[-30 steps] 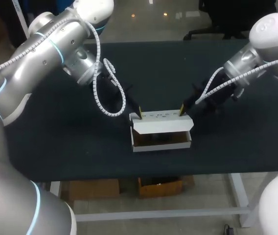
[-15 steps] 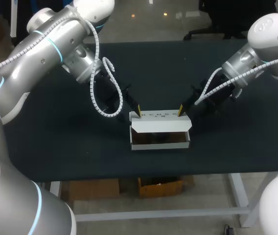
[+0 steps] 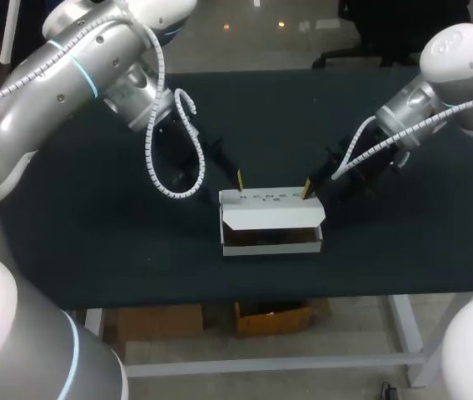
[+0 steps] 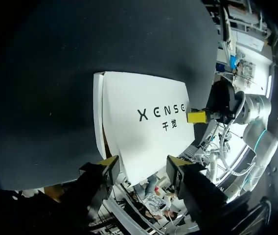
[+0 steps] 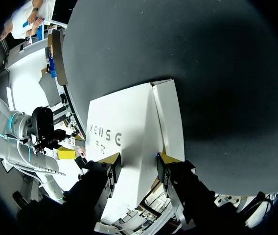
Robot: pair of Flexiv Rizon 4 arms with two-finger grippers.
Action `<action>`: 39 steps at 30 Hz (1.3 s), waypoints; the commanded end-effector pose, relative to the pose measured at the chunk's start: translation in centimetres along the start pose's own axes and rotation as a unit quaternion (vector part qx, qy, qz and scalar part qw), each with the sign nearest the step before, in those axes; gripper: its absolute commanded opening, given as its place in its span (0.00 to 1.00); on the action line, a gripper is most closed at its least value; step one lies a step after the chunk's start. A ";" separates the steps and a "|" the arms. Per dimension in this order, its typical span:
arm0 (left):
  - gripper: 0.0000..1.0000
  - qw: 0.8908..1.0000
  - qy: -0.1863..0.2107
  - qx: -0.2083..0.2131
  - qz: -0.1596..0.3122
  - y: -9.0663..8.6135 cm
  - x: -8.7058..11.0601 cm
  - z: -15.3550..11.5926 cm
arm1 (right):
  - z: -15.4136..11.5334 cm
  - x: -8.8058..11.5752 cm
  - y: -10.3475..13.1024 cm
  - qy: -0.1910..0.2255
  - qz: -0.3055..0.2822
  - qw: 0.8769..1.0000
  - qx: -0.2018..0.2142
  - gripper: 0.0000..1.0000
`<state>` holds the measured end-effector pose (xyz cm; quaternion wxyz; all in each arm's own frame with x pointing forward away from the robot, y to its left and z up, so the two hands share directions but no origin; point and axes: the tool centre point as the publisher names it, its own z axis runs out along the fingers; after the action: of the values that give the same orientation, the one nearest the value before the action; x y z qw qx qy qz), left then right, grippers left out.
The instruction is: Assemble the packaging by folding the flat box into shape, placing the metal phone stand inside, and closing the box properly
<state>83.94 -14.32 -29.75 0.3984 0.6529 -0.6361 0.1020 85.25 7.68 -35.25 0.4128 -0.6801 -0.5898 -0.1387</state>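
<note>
Left gripper (image 3: 239,177) has lifted off the rear left corner of the white cardboard box (image 3: 271,218) and now sits just behind and above that corner, apart from it; right gripper (image 3: 306,188) has kept its place at the box's rear right corner; the box has barely shifted; it lies on the black table (image 3: 95,242), between the two arms; its white printed lid panel (image 4: 144,122) slopes over the box top, leaving a dark gap (image 3: 261,237) along the box's front side; what is in that gap is too dark to tell; left wrist view: left gripper's yellow fingertips (image 4: 108,162) stand well apart, pincer open and holding nothing, a box corner in line between them but touching neither; right gripper's yellow tip sits at the box's far corner; right wrist view: right gripper's fingertips (image 5: 167,157) also stand apart, pincer open, the lid panel's edge running just ahead of and between them
</note>
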 end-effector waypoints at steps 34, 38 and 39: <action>1.00 0.965 -0.097 0.058 0.237 2.7 5.9 -0.4 | 0.1 -0.3 0.8 0.006 -0.002 1.000 0.004 0.47; 1.00 0.950 -0.119 0.041 0.288 2.7 6.3 -0.5 | 0.1 -0.2 0.8 0.006 -0.001 1.000 0.004 0.46; 1.00 0.945 -0.126 0.036 0.299 2.7 6.5 -0.4 | 0.1 -0.2 0.8 0.006 -0.001 1.000 0.004 0.46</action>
<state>82.17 -17.83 -24.61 0.2477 0.4751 -0.8267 0.1717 85.71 7.60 -35.68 0.4159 -0.6786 -0.5885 -0.1420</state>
